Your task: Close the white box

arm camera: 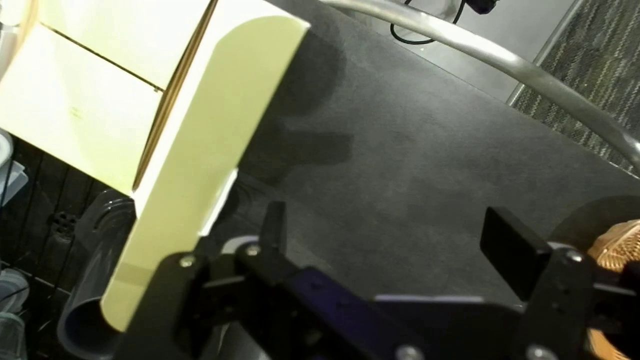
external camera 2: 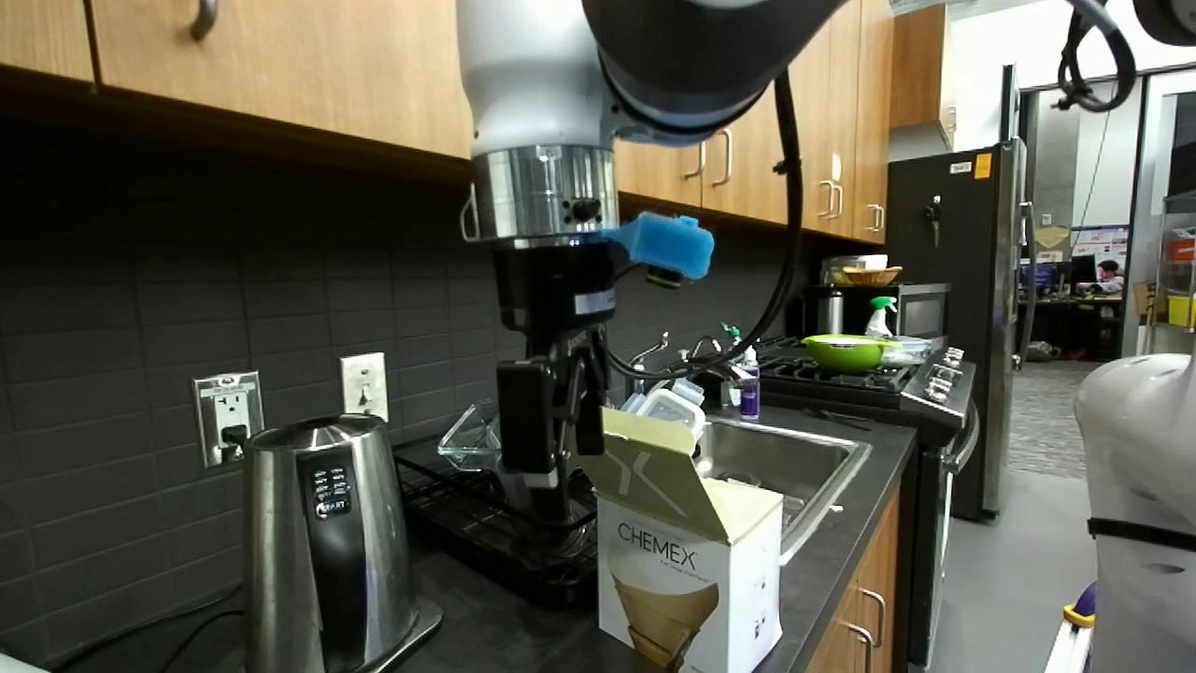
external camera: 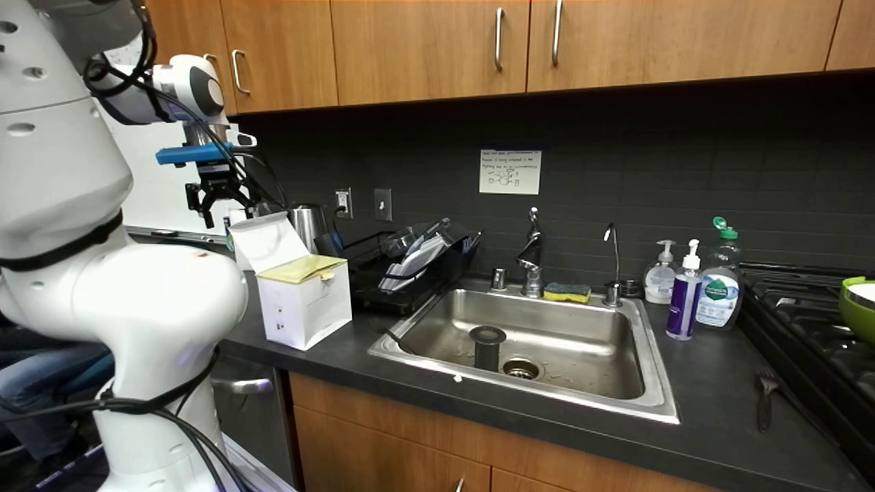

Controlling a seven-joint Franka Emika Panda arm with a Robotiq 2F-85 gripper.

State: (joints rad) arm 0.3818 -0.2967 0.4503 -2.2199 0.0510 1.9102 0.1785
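The white box stands on the dark counter; it also shows in an exterior view with a Chemex print. Its hinged lid stands up and leans outward, showing a yellowish inside in an exterior view. In the wrist view the lid's yellowish flap and the box's yellowish top flaps fill the upper left. My gripper points down, above and beside the lid, on its outer side. It shows in an exterior view near the lid's edge. In the wrist view the gripper is open, with only counter between its fingers.
A steel kettle stands on the counter. A black dish rack with containers is beside the box. The sink lies beyond. Wooden cabinets hang above. A wicker basket shows at the wrist view's right edge.
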